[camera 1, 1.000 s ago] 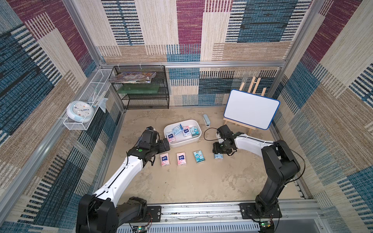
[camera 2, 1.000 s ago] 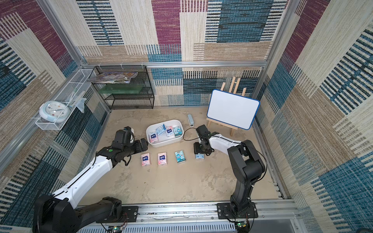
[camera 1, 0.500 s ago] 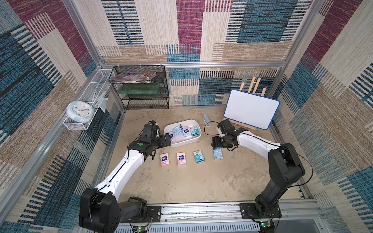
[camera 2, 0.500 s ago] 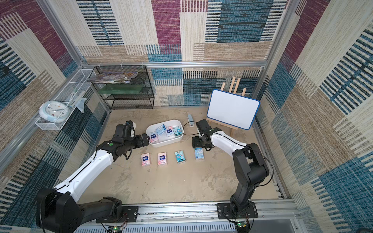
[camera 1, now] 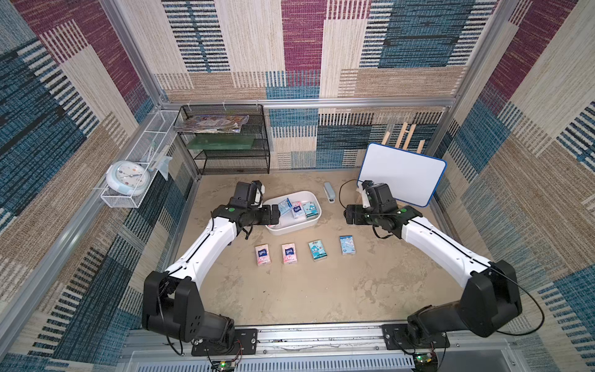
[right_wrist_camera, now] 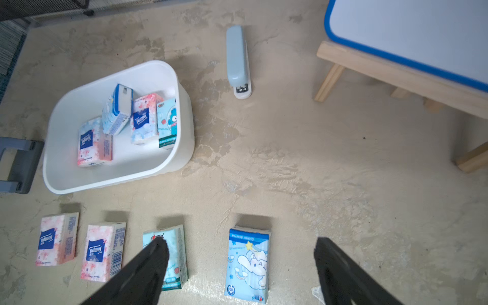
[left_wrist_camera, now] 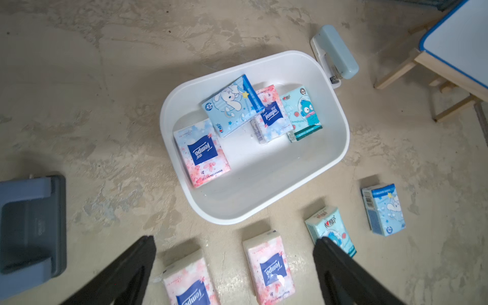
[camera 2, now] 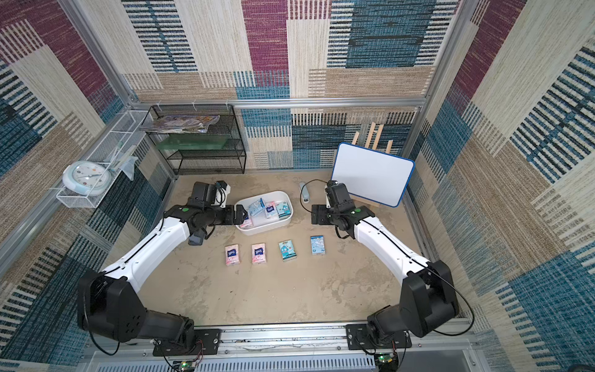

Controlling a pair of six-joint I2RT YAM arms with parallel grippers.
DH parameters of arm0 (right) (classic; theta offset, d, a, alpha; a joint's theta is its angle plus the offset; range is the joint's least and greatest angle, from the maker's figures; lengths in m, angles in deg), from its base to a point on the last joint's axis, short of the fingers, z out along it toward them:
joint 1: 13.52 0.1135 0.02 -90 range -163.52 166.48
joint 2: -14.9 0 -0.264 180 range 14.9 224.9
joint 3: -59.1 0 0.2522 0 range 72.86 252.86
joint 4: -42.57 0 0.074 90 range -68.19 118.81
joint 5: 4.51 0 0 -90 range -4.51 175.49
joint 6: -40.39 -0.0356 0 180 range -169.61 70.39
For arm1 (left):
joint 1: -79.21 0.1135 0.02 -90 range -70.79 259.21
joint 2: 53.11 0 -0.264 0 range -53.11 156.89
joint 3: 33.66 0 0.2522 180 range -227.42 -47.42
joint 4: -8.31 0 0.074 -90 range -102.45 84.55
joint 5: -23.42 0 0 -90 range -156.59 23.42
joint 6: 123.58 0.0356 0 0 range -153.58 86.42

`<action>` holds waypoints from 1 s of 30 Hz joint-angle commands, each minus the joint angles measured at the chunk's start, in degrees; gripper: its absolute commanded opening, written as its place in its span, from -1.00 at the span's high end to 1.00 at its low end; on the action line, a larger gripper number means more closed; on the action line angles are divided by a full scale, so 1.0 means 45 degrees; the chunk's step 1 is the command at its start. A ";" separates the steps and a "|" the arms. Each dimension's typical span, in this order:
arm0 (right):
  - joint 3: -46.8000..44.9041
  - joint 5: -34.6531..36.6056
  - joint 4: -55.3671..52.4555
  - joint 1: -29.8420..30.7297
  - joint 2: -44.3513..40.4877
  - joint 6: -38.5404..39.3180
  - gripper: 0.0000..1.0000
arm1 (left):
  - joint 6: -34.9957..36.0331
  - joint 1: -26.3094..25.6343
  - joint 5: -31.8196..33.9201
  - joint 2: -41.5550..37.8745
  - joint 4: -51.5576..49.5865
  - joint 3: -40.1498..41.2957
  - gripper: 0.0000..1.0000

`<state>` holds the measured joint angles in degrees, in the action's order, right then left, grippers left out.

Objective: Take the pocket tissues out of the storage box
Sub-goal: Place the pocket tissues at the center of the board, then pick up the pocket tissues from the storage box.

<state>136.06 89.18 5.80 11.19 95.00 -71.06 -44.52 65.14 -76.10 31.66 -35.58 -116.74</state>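
Note:
The white storage box [camera 1: 289, 230] [camera 2: 261, 230] sits mid-floor and holds several pocket tissues: a light blue packet [left_wrist_camera: 232, 105] leaning on a pink one [left_wrist_camera: 273, 116], a teal one [left_wrist_camera: 303, 113] and another pink one [left_wrist_camera: 202, 154]. Several more lie in a row on the floor in front: two pink [camera 1: 262, 254] [camera 1: 289, 253], one teal [camera 1: 317, 250] and one light blue [camera 1: 347, 245]. My left gripper [camera 1: 275, 214] [left_wrist_camera: 235, 245] hovers open and empty at the box's left end. To the right of the box my right gripper [camera 1: 349, 215] [right_wrist_camera: 240, 244] is open and empty, raised above the light blue floor packet [right_wrist_camera: 248, 264].
A grey-blue stapler [camera 1: 329, 192] lies by the box's back right corner. A whiteboard on a wooden easel [camera 1: 402, 174] stands at the back right and a black mesh shelf [camera 1: 230, 141] at the back left. A white wire basket [camera 1: 116, 201] with a clock hangs on the left wall. A grey device [left_wrist_camera: 31, 227] lies left of the box.
My right gripper has opened, left the light blue packet at the row's right end and drawn up and back. My left gripper has moved from the row to the box's left end.

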 commanded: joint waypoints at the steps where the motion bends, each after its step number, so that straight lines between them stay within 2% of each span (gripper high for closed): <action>1: -0.0387 0.0322 0.0997 -0.0268 -0.0729 -0.0055 -0.91 | 0.2048 0.0020 -0.0950 0.0753 -0.0539 -0.0810 -0.96; 8: -0.1393 -0.0277 0.1988 -0.0982 -0.2401 -0.0475 -0.95 | 0.4070 0.0020 -0.1670 0.2834 -0.1384 -0.3159 -0.92; 16: -0.2463 -0.1299 0.3544 -0.1510 -0.3882 -0.0935 -0.96 | 0.6419 0.0020 -0.2106 0.4674 -0.1613 -0.4566 -0.92; 25: -0.2673 -0.1210 0.3901 -0.1570 -0.4629 -0.0704 -0.96 | 0.8171 0.0020 -0.1793 0.6459 -0.2025 -0.6177 -0.89; 30: -0.2842 -0.0922 0.3984 -0.1585 -0.4972 -0.0661 -0.96 | 0.8789 0.0040 -0.1809 0.7581 -0.2774 -0.7475 -0.79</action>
<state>123.52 84.00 21.85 4.08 73.31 -74.42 -8.13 65.18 -84.28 64.25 -45.11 -148.21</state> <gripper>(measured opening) 0.978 0.903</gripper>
